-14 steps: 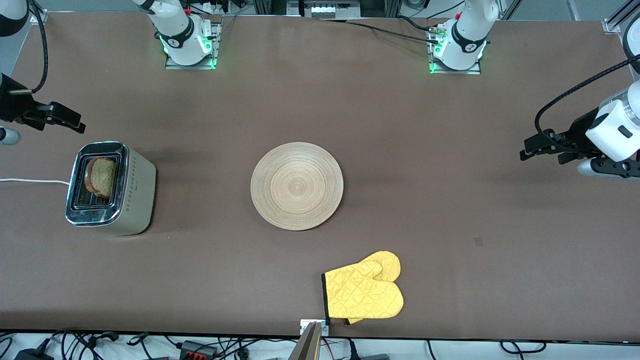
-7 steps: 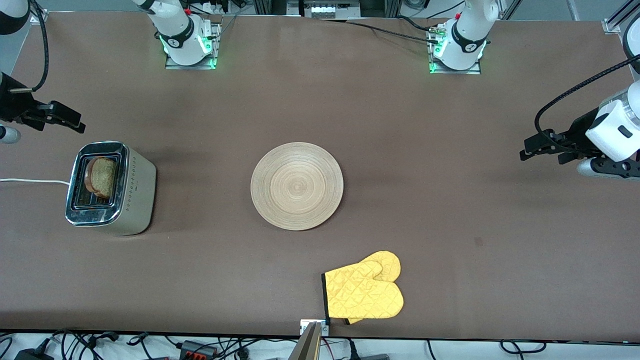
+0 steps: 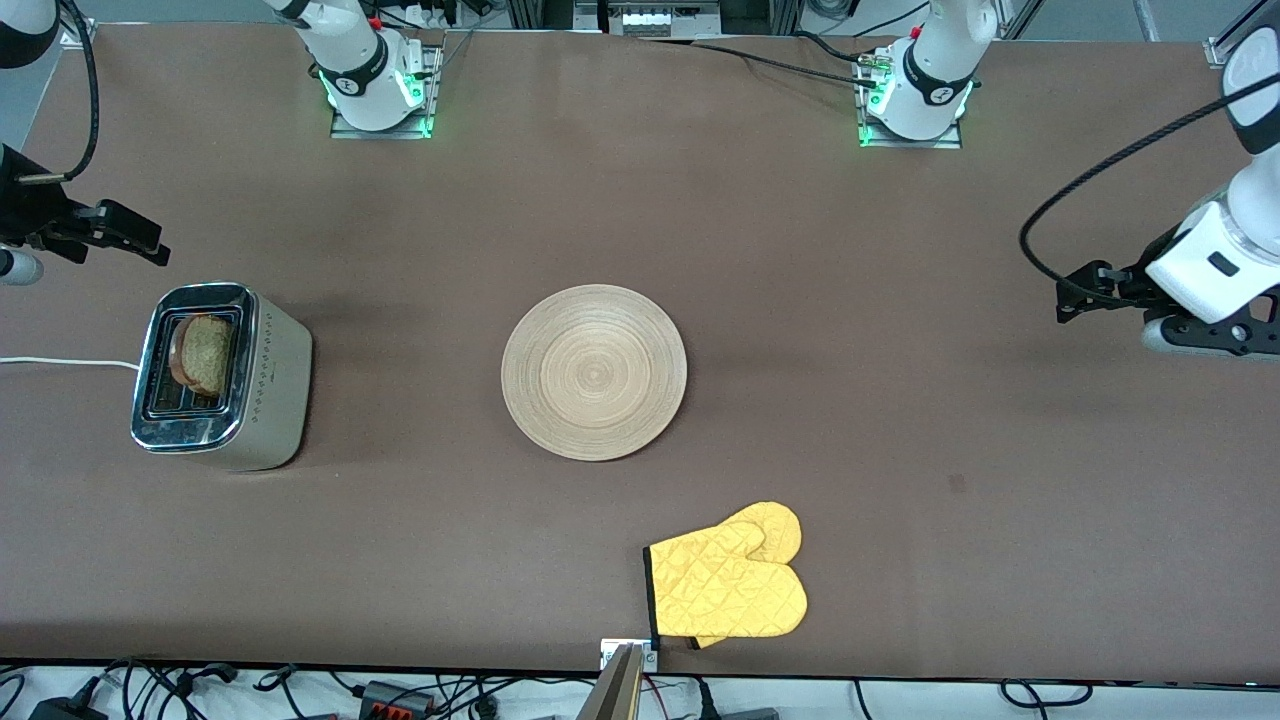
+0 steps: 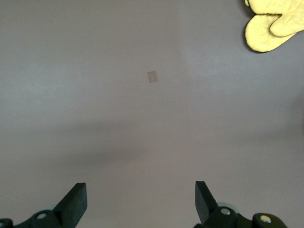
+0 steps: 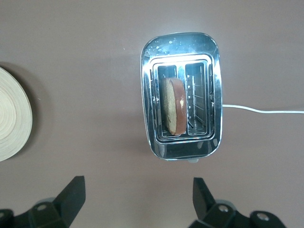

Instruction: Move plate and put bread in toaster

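The light-wood plate (image 3: 594,372) lies bare at the table's middle; its edge shows in the right wrist view (image 5: 12,116). The steel toaster (image 3: 280,380) stands at the right arm's end of the table. The brown bread slice (image 3: 203,354) stands in one of its slots and sticks up a little. The right wrist view shows the toaster (image 5: 180,45) and the bread (image 5: 173,105) from above. My right gripper (image 3: 150,245) (image 5: 137,199) hangs open and empty over bare table beside the toaster. My left gripper (image 3: 1072,292) (image 4: 140,202) hangs open and empty over bare table at the left arm's end.
A yellow oven mitt (image 3: 730,585) lies near the table's front edge, nearer to the front camera than the plate; it also shows in the left wrist view (image 4: 273,23). The toaster's white cord (image 3: 60,361) runs off the table's end.
My left gripper has drawn back a little toward the left arm's end of the table. The right gripper, plate, toaster and bread have not moved.
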Controlling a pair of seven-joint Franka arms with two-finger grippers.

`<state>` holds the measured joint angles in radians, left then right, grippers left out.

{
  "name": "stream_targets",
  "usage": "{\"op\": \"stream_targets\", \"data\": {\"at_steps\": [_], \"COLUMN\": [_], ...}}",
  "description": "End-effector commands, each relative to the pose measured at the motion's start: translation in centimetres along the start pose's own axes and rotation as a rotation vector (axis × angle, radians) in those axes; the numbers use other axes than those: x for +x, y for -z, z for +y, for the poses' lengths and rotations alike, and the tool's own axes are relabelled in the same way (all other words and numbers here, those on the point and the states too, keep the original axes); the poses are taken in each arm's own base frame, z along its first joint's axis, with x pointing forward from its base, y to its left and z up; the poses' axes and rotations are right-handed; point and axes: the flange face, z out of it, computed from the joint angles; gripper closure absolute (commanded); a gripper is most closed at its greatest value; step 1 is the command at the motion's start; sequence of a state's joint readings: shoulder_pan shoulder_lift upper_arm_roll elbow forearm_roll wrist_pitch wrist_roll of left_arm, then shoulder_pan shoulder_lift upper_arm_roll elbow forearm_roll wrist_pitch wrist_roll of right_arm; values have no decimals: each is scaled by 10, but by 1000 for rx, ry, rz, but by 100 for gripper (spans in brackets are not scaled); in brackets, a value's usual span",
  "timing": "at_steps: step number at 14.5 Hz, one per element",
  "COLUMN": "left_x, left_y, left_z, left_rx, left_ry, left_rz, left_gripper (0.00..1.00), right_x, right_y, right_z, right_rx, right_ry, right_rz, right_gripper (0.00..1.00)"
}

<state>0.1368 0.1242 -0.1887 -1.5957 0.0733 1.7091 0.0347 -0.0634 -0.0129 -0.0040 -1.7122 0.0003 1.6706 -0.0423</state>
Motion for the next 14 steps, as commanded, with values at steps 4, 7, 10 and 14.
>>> {"op": "stream_targets", "data": {"at_steps": [4, 7, 10, 14], "left_x": [0, 0, 0, -1], "left_y": [6, 6, 6, 5], "left_z": [2, 2, 2, 0], "left_rx": [-3, -6, -10, -55], "left_ry": [11, 10, 11, 32], "left_rz": [6, 5, 5, 1], "left_gripper": [0, 0, 0, 0], "right_x": [-7, -8, -8, -8], "right_y": [3, 2, 2, 2], "right_z": [0, 1, 1, 1], "right_rx": [-9, -5, -5, -5], "right_ry": [0, -5, -3, -3], "right_rz": [11, 4, 5, 7], "right_gripper": [0, 0, 0, 0]}}
